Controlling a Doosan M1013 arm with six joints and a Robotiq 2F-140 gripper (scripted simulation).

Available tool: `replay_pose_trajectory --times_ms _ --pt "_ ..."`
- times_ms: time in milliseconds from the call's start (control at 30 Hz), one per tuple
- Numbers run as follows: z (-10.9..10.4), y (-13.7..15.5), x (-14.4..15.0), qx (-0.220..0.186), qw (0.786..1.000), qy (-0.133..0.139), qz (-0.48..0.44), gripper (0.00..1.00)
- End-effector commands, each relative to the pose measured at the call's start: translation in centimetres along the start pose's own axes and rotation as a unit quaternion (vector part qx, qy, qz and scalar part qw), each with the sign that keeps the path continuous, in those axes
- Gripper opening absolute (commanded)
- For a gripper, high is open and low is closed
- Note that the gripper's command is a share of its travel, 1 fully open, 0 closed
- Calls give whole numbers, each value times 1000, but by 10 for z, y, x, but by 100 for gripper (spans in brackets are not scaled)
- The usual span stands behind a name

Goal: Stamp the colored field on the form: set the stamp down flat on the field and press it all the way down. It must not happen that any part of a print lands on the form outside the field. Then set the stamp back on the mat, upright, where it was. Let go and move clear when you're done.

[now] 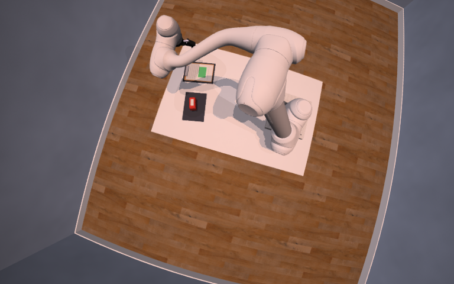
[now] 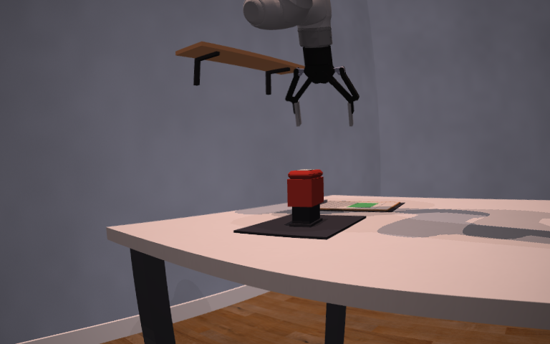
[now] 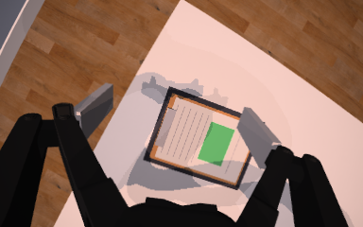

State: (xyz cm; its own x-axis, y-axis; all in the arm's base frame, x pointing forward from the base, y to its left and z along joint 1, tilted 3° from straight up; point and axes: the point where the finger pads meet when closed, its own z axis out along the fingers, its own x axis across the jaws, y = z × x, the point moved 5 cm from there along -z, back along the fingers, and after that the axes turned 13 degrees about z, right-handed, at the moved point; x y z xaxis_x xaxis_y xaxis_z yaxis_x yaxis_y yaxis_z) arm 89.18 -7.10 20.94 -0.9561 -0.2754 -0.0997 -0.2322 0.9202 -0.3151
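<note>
The red stamp (image 1: 192, 103) (image 2: 306, 191) stands upright on its black base on the dark mat (image 1: 199, 114) (image 2: 269, 230). The form (image 1: 191, 71) (image 2: 337, 205) (image 3: 186, 133) lies flat on a clipboard behind the mat, and its green field (image 1: 202, 71) (image 2: 363, 205) (image 3: 216, 143) is bare. My gripper (image 1: 188, 42) (image 2: 324, 117) (image 3: 179, 107) is open and empty. It hangs high above the table, roughly over the form. The stamp does not show in the wrist view.
The white table (image 1: 240, 140) (image 2: 397, 264) (image 3: 320, 142) carries the mat, the form and the arm's base (image 1: 292, 123). A wooden wall shelf (image 2: 235, 55) hangs behind the gripper. The table's far edge lies just beyond the form.
</note>
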Motion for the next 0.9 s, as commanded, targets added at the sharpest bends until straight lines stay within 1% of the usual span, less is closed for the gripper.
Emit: replay_pose_trajectory --times_ms 0,67,133,200,267,300,333,367,467,600,633,867 --pt "-10 65 19 -32 999 11 5 100" --pt "-16 99 29 -32 999 11 5 100" --pt "-24 126 39 -84 996 27 13 100" --pt "-30 150 48 -124 991 40 18 100" --pt "-30 150 48 -124 991 40 18 100" --pt "-42 189 61 -140 989 45 20 100" --pt "-45 199 64 -153 987 50 21 100" --pt "-49 210 68 -153 987 50 21 100" --pt "-64 257 87 -175 982 59 23 100" --pt "-82 316 110 -181 981 61 24 100" --pt "-84 323 113 -181 981 61 24 100" --pt "-84 323 113 -181 981 61 24 100"
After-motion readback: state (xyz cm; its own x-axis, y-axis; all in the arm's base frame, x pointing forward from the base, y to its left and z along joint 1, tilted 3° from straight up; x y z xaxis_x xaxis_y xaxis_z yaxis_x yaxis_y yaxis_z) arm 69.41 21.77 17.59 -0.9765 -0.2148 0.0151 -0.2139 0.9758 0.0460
